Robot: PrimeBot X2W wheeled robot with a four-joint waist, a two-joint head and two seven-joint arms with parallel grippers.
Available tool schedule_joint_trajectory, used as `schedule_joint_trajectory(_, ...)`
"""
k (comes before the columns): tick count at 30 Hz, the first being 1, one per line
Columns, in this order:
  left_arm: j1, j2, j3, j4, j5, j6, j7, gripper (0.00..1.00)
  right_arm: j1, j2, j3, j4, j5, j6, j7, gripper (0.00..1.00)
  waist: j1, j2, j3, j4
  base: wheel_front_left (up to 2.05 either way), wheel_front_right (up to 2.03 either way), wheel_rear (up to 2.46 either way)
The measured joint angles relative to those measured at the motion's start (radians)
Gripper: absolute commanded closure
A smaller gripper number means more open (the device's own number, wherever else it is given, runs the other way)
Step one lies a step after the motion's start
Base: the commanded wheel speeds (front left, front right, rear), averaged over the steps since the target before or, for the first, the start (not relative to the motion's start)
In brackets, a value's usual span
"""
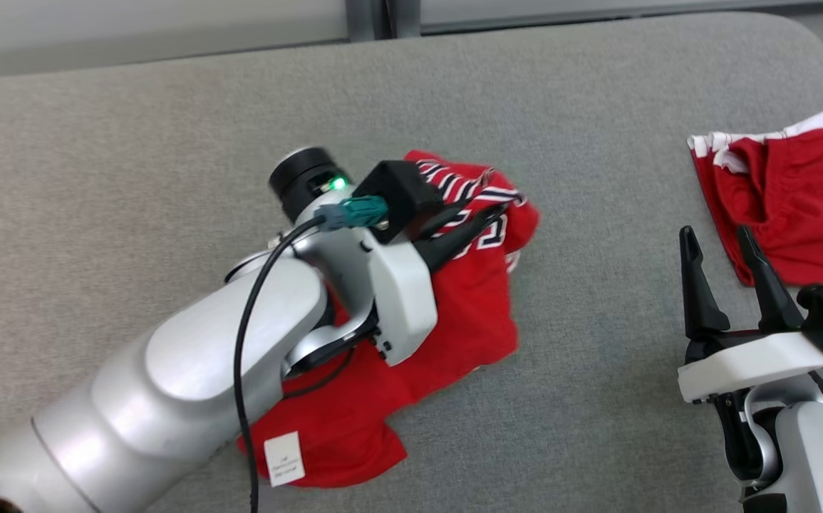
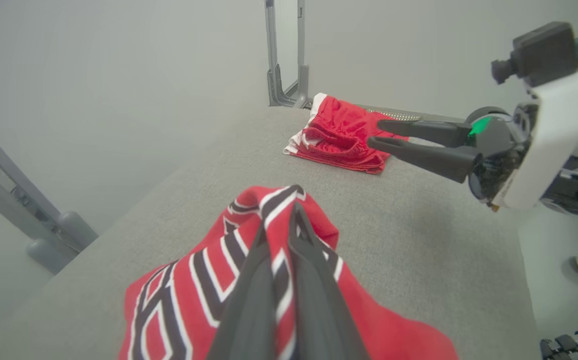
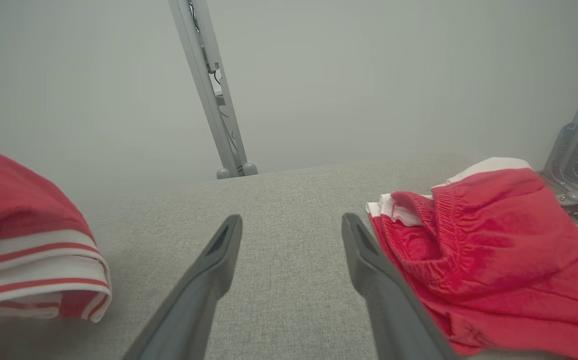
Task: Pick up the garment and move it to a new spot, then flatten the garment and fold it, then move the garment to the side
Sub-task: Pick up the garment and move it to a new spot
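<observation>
Seen from the head, the left gripper (image 1: 502, 207) is clenched on the striped edge of the red jersey (image 1: 454, 313), which lies crumpled mid-way across the grey padded table (image 1: 169, 142), partly hidden under the forearm. The right gripper (image 1: 715, 235) stands spread and empty beside the red shorts (image 1: 803, 206). The left wrist view shows striped fabric pinched between the closed fingers. The right wrist view shows wide jaws; the jersey is cut off at the left edge.
</observation>
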Motion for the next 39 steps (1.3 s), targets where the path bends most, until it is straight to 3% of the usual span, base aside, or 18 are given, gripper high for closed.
schedule_joint_trajectory(6, -0.12, -0.012, -0.13, 0.106, -0.053, 0.0, -0.102, 1.0, -0.034, 0.0, 0.022, 0.019, 0.002, 0.0, -0.009, 0.0, 0.0, 0.0, 0.051, -0.023, 0.0, 0.0, 0.0)
schedule_joint_trajectory(12, -0.166, -0.009, -0.179, 0.274, -0.073, 0.0, -0.172, 1.0, -0.067, 0.0, 0.049, 0.047, 0.013, 0.0, -0.019, 0.0, 0.0, 0.0, 0.072, -0.028, 0.0, 0.0, 0.0)
schedule_joint_trajectory(15, -0.167, -0.011, -0.189, 0.352, -0.08, 0.0, -0.185, 0.66, -0.08, 0.0, 0.055, 0.062, 0.014, 0.0, -0.024, 0.0, 0.0, 0.0, 0.073, -0.022, 0.0, 0.0, 0.0)
schedule_joint_trajectory(16, -0.167, -0.013, -0.19, 0.378, -0.081, 0.0, -0.198, 0.28, -0.082, 0.0, 0.056, 0.065, 0.014, 0.0, -0.027, 0.0, 0.0, 0.0, 0.073, -0.019, 0.0, 0.0, 0.0)
schedule_joint_trajectory(17, -0.166, -0.016, -0.191, 0.406, -0.085, 0.0, -0.212, 0.0, -0.084, 0.0, 0.056, 0.069, 0.014, 0.0, -0.027, 0.0, 0.0, 0.0, 0.072, -0.016, 0.0, 0.0, 0.0)
schedule_joint_trajectory(23, -0.157, -0.06, -0.174, 0.561, -0.114, 0.0, -0.299, 0.0, -0.089, 0.0, 0.057, 0.086, 0.003, 0.0, -0.03, 0.0, 0.0, 0.0, 0.059, 0.016, 0.0, 0.0, 0.0)
schedule_joint_trajectory(30, -0.086, -0.119, -0.088, 0.559, -0.215, 0.0, -0.343, 0.0, -0.071, 0.001, 0.039, 0.093, -0.008, 0.0, -0.031, 0.0, 0.0, 0.0, 0.02, 0.054, 0.0, 0.0, 0.0)
schedule_joint_trajectory(39, 0.158, -0.065, 0.009, 0.448, -0.299, 0.005, -0.348, 0.0, 0.011, 0.001, -0.022, 0.08, -0.026, 0.0, -0.017, 0.0, 0.0, 0.0, -0.074, 0.132, 0.0, 0.0, 0.0)
